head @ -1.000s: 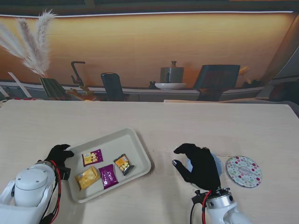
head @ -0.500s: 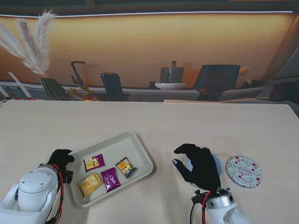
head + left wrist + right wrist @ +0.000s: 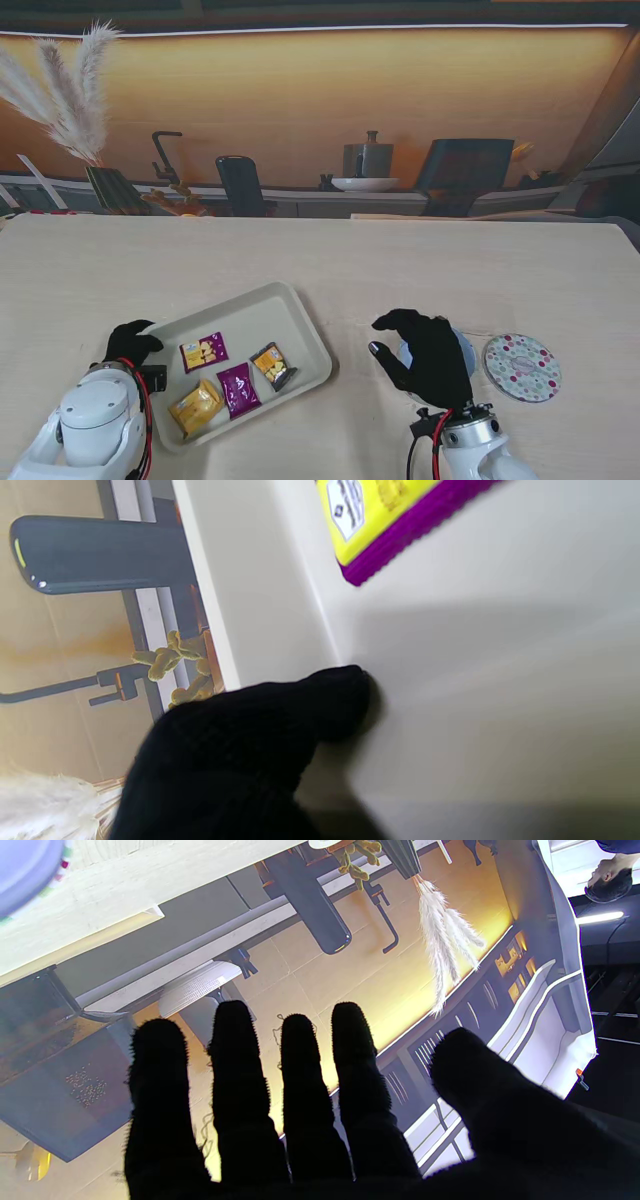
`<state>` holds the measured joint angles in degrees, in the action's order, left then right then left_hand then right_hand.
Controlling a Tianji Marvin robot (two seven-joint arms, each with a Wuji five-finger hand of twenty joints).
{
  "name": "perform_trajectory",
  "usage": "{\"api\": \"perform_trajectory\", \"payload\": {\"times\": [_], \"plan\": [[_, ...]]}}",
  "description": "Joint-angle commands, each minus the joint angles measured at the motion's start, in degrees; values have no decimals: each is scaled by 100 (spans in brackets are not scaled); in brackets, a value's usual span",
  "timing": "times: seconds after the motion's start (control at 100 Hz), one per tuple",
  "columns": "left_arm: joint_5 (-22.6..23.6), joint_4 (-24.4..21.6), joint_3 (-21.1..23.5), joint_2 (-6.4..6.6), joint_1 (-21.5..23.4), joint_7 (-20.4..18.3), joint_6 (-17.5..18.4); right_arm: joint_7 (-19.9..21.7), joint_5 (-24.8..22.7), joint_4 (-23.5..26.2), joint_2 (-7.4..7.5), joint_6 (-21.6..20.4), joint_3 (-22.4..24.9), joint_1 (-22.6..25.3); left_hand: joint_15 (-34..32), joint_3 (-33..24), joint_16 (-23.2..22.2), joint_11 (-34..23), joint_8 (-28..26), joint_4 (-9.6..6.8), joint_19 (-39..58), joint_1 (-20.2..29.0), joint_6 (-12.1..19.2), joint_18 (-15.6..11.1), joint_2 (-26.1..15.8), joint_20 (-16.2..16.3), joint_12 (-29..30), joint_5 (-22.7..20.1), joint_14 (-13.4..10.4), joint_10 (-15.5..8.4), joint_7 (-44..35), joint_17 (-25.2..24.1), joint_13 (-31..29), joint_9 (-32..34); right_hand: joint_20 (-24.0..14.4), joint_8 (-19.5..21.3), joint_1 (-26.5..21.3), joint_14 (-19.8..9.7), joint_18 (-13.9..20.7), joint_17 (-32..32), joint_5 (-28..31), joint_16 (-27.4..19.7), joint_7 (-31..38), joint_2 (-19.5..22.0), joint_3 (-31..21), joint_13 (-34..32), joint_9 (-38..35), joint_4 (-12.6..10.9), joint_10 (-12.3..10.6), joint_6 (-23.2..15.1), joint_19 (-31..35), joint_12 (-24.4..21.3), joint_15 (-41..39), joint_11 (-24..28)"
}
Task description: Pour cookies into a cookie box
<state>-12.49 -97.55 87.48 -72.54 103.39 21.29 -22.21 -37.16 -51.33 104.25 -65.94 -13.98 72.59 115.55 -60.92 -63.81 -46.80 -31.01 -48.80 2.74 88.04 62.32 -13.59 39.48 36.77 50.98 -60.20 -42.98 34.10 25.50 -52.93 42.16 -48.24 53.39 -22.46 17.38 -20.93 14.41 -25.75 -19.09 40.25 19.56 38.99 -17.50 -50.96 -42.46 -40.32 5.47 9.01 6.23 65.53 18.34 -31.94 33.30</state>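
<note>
1. Left hand (image 3: 130,342), nearest and at the left: gloved fingers (image 3: 345,700) pressed against the wall of the cream tray (image 3: 300,315) at its left end. It appeared to grip the tray rim, though the wrist view showed only one finger in contact.
2. Right hand (image 3: 428,357), nearest and at the right: fingers (image 3: 300,1060) spread and slightly curled, holding nothing, hovering over the blue cookie box (image 3: 466,346), which it mostly hid.
3. Tray contents, all lying inside it:
   - yellow cookie packet (image 3: 194,407), nearest me;
   - plain purple packet (image 3: 238,388), just beside it;
   - purple-and-yellow packet (image 3: 204,352), farther off, also seen in the left wrist view (image 3: 390,520);
   - orange packet (image 3: 271,364), toward the right end.
4. Polka-dot lid (image 3: 521,367): flat on the desk (image 3: 450,260), just right of the box and off it.
5. Progress, judged: box opened and tray in hand; nothing poured. Carrying the tray to the box and tipping all four packets in remained.
</note>
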Motion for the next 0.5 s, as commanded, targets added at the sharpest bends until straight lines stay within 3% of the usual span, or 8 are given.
{"api": "perform_trajectory", "payload": {"times": [0.0,0.13,0.14,0.18,0.49], "plan": [[84,-179,-3,-89,53,-209,-38,105,4,33,-13,19,-24,11,-689,-592,-167,-673,-504,-10,393,257,287,51,-110,153,-299,-168,-47,-233,-990,376,-422,521,17,-69,129,129,-81,18,185,-16,-76,12,65,-107,-116,-143,11,-132,-3,-37,-24,-61],[42,-257,-73,-188,38,242,41,126,24,32,-14,21,-32,3,-1026,-762,-192,-867,-673,-66,594,148,283,51,-89,17,-420,-129,-174,-220,-1040,848,-595,585,25,-68,128,129,-82,25,186,-16,-90,15,72,-102,-123,-149,12,-128,-4,-37,-23,-64],[36,-261,-80,-197,34,278,46,126,23,32,-14,22,-32,3,-1121,-822,-148,-923,-742,-64,674,116,286,51,-74,-132,-410,-137,-189,-221,-1047,929,-637,595,25,-68,130,129,-82,24,186,-16,-91,13,74,-103,-123,-148,12,-128,-3,-37,-23,-64],[0,-273,-98,-223,19,383,76,123,16,33,-13,27,-31,5,-1189,-860,-142,-968,-773,-78,723,92,285,51,-66,-212,-420,-144,-217,-213,-1052,1046,-685,619,26,-67,132,133,-79,24,191,-16,-91,12,75,-104,-120,-149,12,-124,-2,-37,-24,-65],[-199,-387,-160,-267,-24,599,285,88,-7,52,-15,46,16,47,-1411,-877,-221,-1135,-872,-88,783,53,294,51,-124,-385,-538,-75,-360,-233,-1116,1127,-741,606,38,-59,123,127,-66,28,190,-15,-101,30,76,-97,-118,-154,9,-128,-2,-33,-23,-60]]}}
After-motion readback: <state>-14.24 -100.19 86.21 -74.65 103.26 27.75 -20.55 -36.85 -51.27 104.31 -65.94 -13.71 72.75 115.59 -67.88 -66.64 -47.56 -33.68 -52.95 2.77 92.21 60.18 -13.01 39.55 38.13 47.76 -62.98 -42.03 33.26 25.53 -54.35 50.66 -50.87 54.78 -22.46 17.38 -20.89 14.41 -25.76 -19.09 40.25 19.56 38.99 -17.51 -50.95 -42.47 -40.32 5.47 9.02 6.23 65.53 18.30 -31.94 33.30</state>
